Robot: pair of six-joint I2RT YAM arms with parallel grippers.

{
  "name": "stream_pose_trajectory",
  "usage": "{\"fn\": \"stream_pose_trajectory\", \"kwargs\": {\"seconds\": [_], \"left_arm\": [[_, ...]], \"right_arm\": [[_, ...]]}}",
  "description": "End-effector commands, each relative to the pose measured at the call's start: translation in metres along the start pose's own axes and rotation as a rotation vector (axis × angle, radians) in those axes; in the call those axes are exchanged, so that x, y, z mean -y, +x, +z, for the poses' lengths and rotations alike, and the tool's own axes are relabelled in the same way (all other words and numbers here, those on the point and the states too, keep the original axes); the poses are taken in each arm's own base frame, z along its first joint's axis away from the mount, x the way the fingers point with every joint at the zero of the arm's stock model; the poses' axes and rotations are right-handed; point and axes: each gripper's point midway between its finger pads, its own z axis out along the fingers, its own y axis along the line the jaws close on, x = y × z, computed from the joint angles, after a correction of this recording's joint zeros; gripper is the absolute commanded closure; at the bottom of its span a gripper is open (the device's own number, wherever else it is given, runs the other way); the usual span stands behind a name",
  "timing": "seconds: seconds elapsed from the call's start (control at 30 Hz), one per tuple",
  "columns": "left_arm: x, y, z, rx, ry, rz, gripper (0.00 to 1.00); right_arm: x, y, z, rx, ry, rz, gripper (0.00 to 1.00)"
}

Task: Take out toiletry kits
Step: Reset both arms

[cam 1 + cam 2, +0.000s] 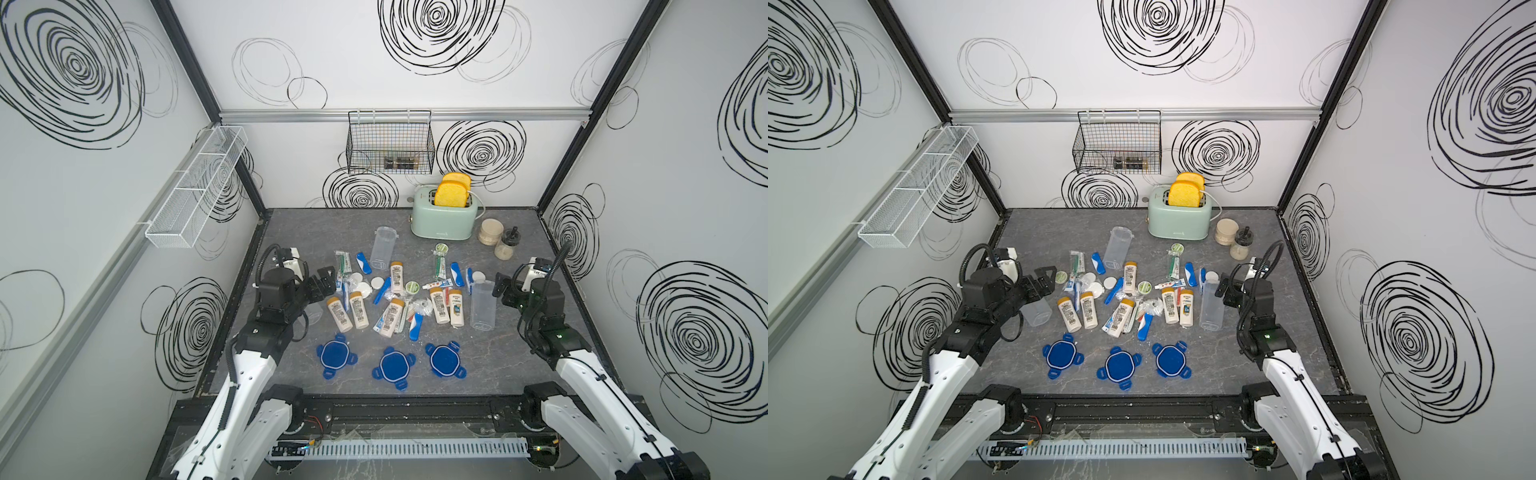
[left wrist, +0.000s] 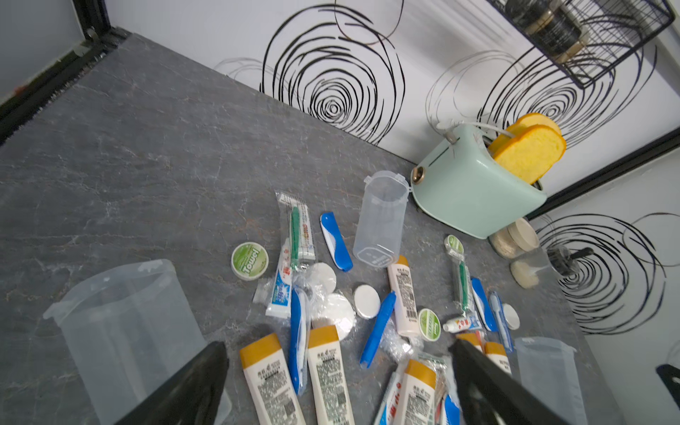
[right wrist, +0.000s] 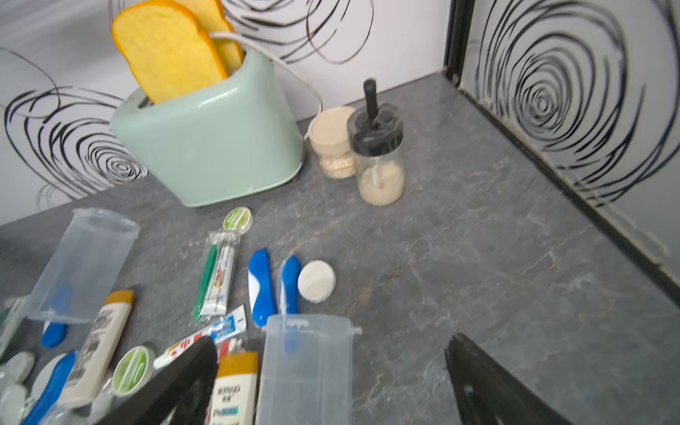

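The toiletry kits lie loose across the middle of the table: cream bottles with tan caps, toothpaste tubes, blue folding toothbrushes and green round tins. My left gripper hovers open at the pile's left edge, above two bottles, holding nothing. A clear jar lies beside it, partly under the arm. My right gripper is open at the pile's right edge. Another clear jar lies on its side there, empty, between the spread fingers in the right wrist view but not gripped.
A third clear jar lies near the mint toaster with bread slices. A beige jar and a grinder jar stand right of it. Three blue four-tab lids line the front. A wire basket hangs on the back wall.
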Motion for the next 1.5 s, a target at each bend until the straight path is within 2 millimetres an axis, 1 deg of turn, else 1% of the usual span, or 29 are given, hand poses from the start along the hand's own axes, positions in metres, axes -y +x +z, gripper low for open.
{"fn": "stream_pose_trajectory", "kwargs": {"seconds": [0.0, 0.1, 0.2, 0.27, 0.33, 0.47, 0.5, 0.57, 0.6, 0.63, 0.67, 0.7, 0.73, 0.8, 0.87, 0.9, 0.93, 0.97, 1.0, 1.03, 1.1, 1.13, 1.2, 1.23, 1.27, 1.33, 1.47], "left_arm": [[-0.009, -0.036, 0.008, 0.183, -0.035, 0.013, 0.01], [-0.022, -0.045, 0.014, 0.252, -0.066, 0.017, 0.03], [-0.042, -0.047, 0.020, 0.314, -0.124, -0.033, 0.04], [-0.049, -0.046, 0.020, 0.364, -0.158, 0.005, 0.04], [-0.058, -0.038, 0.019, 0.403, -0.185, 0.018, 0.04], [-0.056, -0.024, 0.011, 0.494, -0.143, 0.138, 0.04], [-0.056, -0.021, 0.008, 0.524, -0.133, 0.158, 0.04], [-0.063, -0.012, 0.005, 0.552, -0.143, 0.175, 0.04], [-0.066, -0.011, 0.004, 0.571, -0.156, 0.174, 0.04], [-0.072, -0.012, 0.007, 0.552, -0.189, 0.174, 0.04], [-0.071, -0.011, 0.011, 0.537, -0.195, 0.219, 0.04], [-0.072, -0.011, 0.013, 0.544, -0.191, 0.226, 0.04], [-0.072, -0.010, 0.015, 0.555, -0.182, 0.242, 0.04], [-0.079, -0.003, 0.024, 0.549, -0.199, 0.275, 0.04], [-0.080, -0.002, 0.033, 0.560, -0.211, 0.345, 0.04], [-0.079, -0.004, 0.034, 0.582, -0.203, 0.353, 0.04], [-0.073, -0.003, 0.037, 0.583, -0.157, 0.367, 0.04], [-0.076, -0.001, 0.043, 0.568, -0.154, 0.363, 0.04], [-0.078, 0.002, 0.049, 0.555, -0.144, 0.363, 0.04], [-0.073, 0.003, 0.053, 0.569, -0.123, 0.387, 0.04], [-0.065, 0.013, 0.071, 0.496, -0.114, 0.446, 0.04], [-0.062, 0.016, 0.080, 0.450, -0.124, 0.467, 0.04], [-0.061, 0.014, 0.080, 0.457, -0.103, 0.463, 0.04], [-0.062, 0.013, 0.082, 0.454, -0.098, 0.463, 0.04], [-0.062, 0.015, 0.083, 0.442, -0.099, 0.460, 0.04], [-0.062, 0.013, 0.082, 0.450, -0.098, 0.462, 0.04], [-0.061, 0.014, 0.079, 0.464, -0.107, 0.463, 0.04]], "right_arm": [[0.018, -0.013, 0.004, 0.116, 0.065, -0.005, 0.02], [0.035, -0.007, 0.008, 0.182, 0.114, 0.008, 0.02], [0.051, 0.000, 0.008, 0.225, 0.177, 0.000, 0.02], [0.056, -0.001, 0.009, 0.234, 0.200, -0.026, 0.02], [0.059, 0.001, 0.012, 0.223, 0.204, -0.029, 0.02], [0.072, 0.024, 0.026, 0.187, 0.216, -0.019, 0.02], [0.074, 0.027, 0.029, 0.203, 0.215, -0.052, 0.02], [0.071, 0.017, 0.036, 0.210, 0.218, -0.040, 0.02], [0.071, 0.018, 0.040, 0.200, 0.227, -0.034, 0.02], [0.071, 0.014, 0.042, 0.226, 0.230, -0.043, 0.02], [0.072, 0.010, 0.047, 0.232, 0.243, -0.023, 0.02], [0.072, 0.009, 0.050, 0.234, 0.240, -0.036, 0.02], [0.069, 0.006, 0.054, 0.246, 0.230, -0.043, 0.02], [0.060, 0.001, 0.060, 0.267, 0.187, -0.095, 0.02], [0.059, 0.006, 0.065, 0.283, 0.146, -0.104, 0.02], [0.057, 0.005, 0.065, 0.302, 0.133, -0.132, 0.02], [0.048, 0.008, 0.067, 0.286, 0.092, -0.154, 0.02], [0.040, 0.012, 0.071, 0.250, 0.046, -0.169, 0.01], [0.036, 0.014, 0.071, 0.264, 0.019, -0.185, 0.01], [0.035, 0.015, 0.068, 0.307, 0.011, -0.215, 0.02], [0.025, 0.017, 0.065, 0.346, -0.025, -0.275, 0.02], [0.021, 0.021, 0.070, 0.312, -0.035, -0.295, 0.02], [0.030, 0.027, 0.086, 0.195, 0.016, -0.228, 0.02], [0.031, 0.022, 0.090, 0.204, -0.001, -0.214, 0.02], [0.030, 0.020, 0.086, 0.230, -0.009, -0.228, 0.02], [0.031, 0.024, 0.090, 0.192, -0.003, -0.217, 0.02], [0.029, 0.023, 0.088, 0.204, -0.009, -0.225, 0.02]]}}
